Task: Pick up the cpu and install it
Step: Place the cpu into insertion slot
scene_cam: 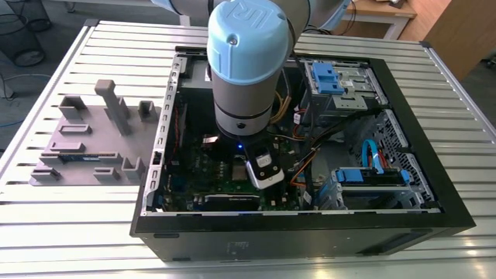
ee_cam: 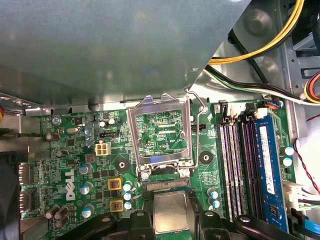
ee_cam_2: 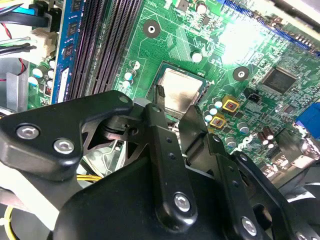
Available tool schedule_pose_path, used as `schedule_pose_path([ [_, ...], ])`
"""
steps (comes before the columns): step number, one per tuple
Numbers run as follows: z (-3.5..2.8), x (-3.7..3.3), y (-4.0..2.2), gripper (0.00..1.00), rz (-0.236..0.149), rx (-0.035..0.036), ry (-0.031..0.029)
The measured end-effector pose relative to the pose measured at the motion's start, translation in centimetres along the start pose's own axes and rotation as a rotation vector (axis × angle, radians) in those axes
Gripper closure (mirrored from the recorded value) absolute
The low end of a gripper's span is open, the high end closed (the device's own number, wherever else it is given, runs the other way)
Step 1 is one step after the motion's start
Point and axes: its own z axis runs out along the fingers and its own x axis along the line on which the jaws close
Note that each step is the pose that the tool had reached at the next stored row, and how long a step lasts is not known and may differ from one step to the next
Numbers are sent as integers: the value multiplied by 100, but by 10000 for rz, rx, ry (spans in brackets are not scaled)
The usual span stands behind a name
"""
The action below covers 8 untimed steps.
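Blue-capped arm (scene_cam: 244, 75) in the exterior view, reaching straight down into the open computer case (scene_cam: 434, 192). Grey tray (scene_cam: 85, 139) sits outside the case on the exterior view's left, well apart from the wrist.

Second wrist view: gripper (ee_cam_2: 176, 100) low over the green motherboard (ee_cam_2: 200, 40). Jaws pinch the cpu (ee_cam_2: 180, 90) by two opposite edges, silver top bare between them. One fingertip (ee_cam_2: 160, 93) touches the cpu's edge; the other finger covers the opposite edge. Cpu lies flat within the dark socket (ee_cam_2: 161, 70) outline. Cannot tell if it is fully down or a hair above. Memory slots (ee_cam_2: 107, 45) run off the outer side of one jaw, near but apart.

First wrist view: cpu (ee_cam: 170, 212) between the jaws. The open socket frame (ee_cam: 160, 130) stands just beyond the jaw tips. Its lever (ee_cam: 197, 125) runs along one side of it, clear of both jaws.

Step in hand, as I judge it: seating the cpu.
- Keep it level and square to the socket.
- Bring it straight down, with no sideways slide over the contacts.
- Use no force; it should drop in under its own weight.
- Corner mark and notch match cannot be checked here, so orientation is the main risk.
- Keep the jaw tips off the frame ahead and the small capacitors (ee_cam_2: 215, 111) beside one jaw.
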Motion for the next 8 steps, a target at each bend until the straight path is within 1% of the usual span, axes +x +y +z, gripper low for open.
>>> schedule_pose_path([
  [1,-1,0,0,61,0,2,1],
  [2,0,-1,0,61,2,21,45],
  [3,3,-1,-1,61,16,63,174],
  [4,3,0,-1,61,25,96,257],
  [8,4,0,-1,61,33,117,329],
])
